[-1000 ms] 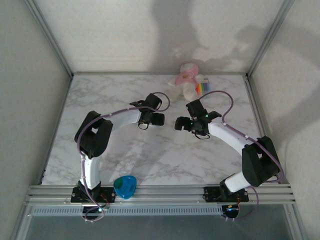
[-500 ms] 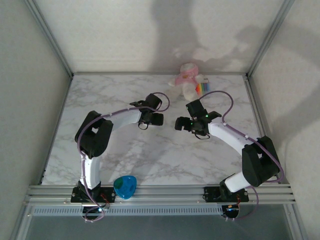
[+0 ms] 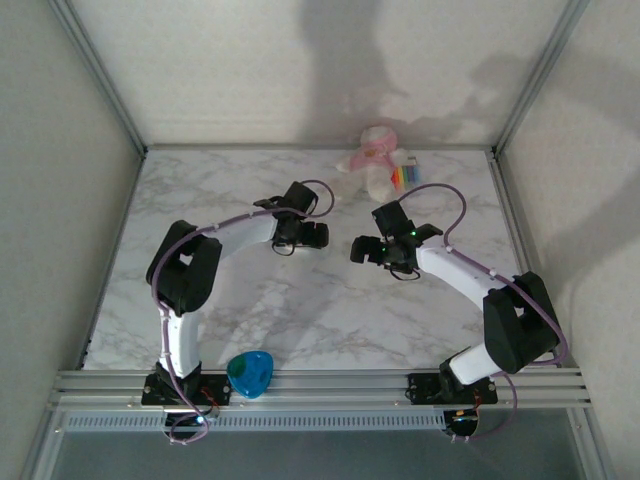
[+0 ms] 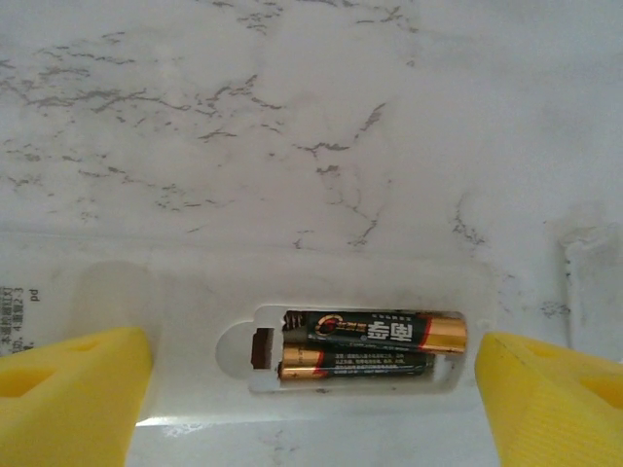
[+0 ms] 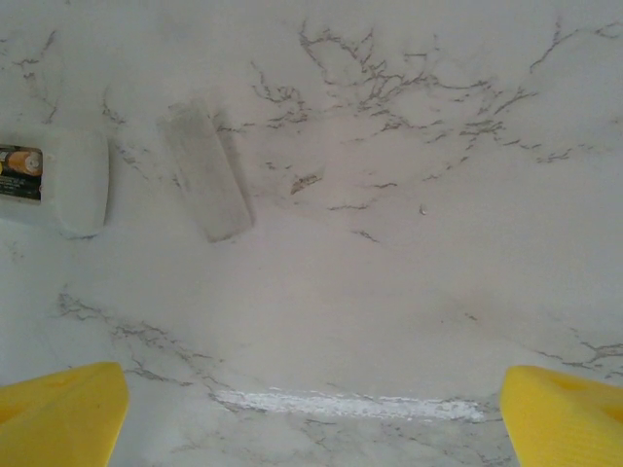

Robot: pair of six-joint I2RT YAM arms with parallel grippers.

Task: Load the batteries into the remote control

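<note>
While both jaws gape wide, batteries lie in the remote; cover beside; plush far.

two dark cylindrical batteries side by side, one seated, one with its end still up on the rim, in white plastic remote control | remote control laid on marble table | pale flat cover placed just beside it

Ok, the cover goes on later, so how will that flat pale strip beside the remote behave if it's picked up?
The strip lies flat on the marble table, so it probably won't roll but may be hard to pinch. It looks thin, likely light plastic. On that smooth top it could slide when nudged.
</note>
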